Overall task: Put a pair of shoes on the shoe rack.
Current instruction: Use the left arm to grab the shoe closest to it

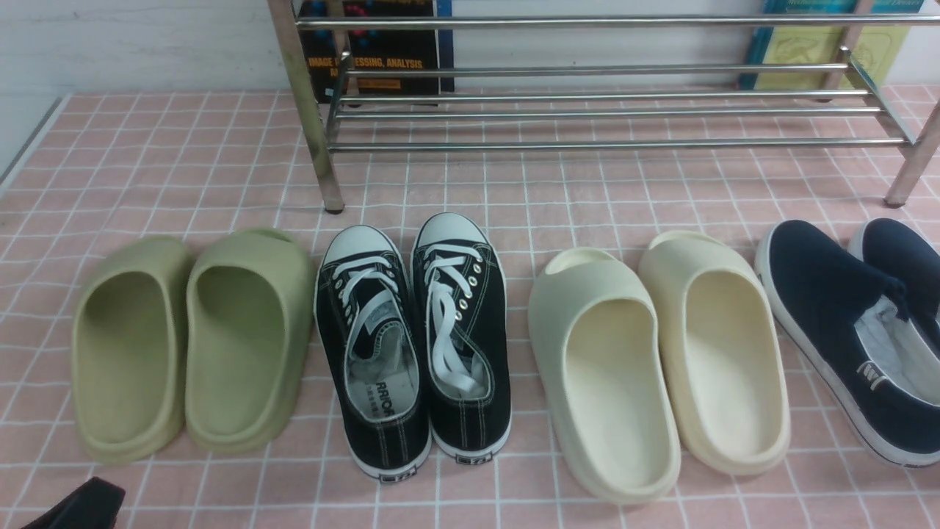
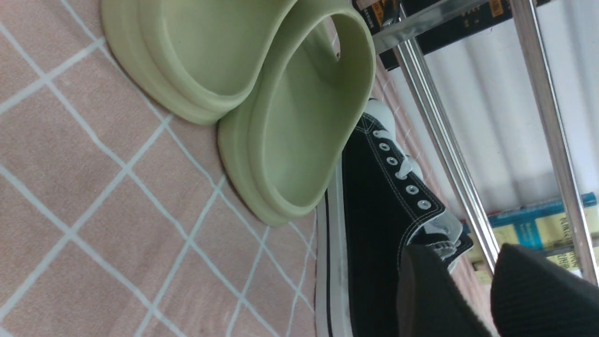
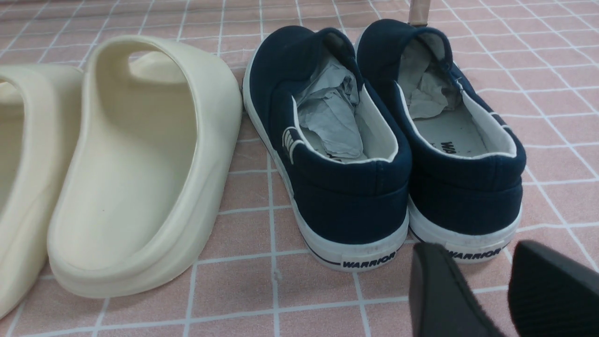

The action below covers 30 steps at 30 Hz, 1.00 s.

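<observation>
A pink-tiled worktop (image 1: 183,154) with white grid lines runs back to a white wall. At the back stands the shoe rack (image 1: 587,110), its chrome bars bare. Behind it a dark book (image 1: 382,51) leans on the left and a teal and yellow book (image 1: 808,44) on the right.

Four pairs sit in a row in front of the rack, toes pointing toward it. From the robot's left they are green foam slides (image 1: 191,345), the pair of shoes (image 1: 422,367), cream foam slides (image 1: 661,360) and navy slip-ons (image 1: 844,330) stuffed with paper. The black sneakers stand side by side on the worktop, touching each other, just beside the green slides and close in front of the rack's left leg.

The left pincer (image 2: 482,299) shows only as a dark tip in the near left corner of the front view, low over the worktop. It is nearer the heels of the green slides and apart from the sneakers. Its fingers (image 2: 435,299) stand apart with nothing between them.

The right pincer (image 3: 491,299) appears only in its own wrist view, just behind the heels of the navy slip-ons. Its fingers are also spread and empty, and the sneakers are out of that view.
</observation>
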Available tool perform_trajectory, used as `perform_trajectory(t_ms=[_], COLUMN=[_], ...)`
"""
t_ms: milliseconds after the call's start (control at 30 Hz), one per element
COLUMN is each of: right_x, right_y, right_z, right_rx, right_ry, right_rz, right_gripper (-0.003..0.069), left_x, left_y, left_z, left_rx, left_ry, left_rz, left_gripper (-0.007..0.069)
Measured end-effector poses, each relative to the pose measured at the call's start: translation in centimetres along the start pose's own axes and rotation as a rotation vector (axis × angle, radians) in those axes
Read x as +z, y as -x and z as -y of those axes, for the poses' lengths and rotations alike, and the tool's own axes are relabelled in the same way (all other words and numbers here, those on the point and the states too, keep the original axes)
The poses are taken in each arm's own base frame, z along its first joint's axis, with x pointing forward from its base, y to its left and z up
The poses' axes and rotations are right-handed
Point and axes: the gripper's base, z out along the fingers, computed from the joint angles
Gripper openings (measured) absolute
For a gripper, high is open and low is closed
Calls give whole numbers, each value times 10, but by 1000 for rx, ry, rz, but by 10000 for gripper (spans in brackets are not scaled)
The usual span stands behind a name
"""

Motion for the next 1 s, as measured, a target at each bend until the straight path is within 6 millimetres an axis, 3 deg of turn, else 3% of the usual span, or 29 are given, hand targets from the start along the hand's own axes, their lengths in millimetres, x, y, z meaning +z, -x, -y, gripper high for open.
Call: perform_trajectory(t_ms=[200,300,367,400,500,600,633,733,867,900,1000], right_x=[0,0,0,0,0,0,0,0,0,0,0], right_y=[0,0,0,0,0,0,0,0,0,0,0], right_z=[0,0,0,0,0,0,0,0,0,0,0], right_rx=[0,0,0,0,0,0,0,0,0,0,0], right_ry=[0,0,0,0,0,0,0,0,0,0,0], right_rz=[0,0,0,0,0,0,0,0,0,0,0], right_gripper=[240,240,240,240,240,240,240,240,240,240,240], left_x=[-4,-26,-39,-42,-40,-28,-28,-5,33,35,61], left_y=[4,22,40,50,69,91,92,105,93,92,73], left_z=[11,55,87,96,111,125,124,134,142,143,149], left_rx=[46,315,485,576,713,840,848,981,1077,1078,1096], left_ry=[-14,-53,23,133,350,564,574,681,626,620,566], left_rz=[-11,-12,-42,-90,-184,-291,-296,-431,-610,-622,-747], left_gripper=[239,196,122,69,14,2,2,8,78,90,206])
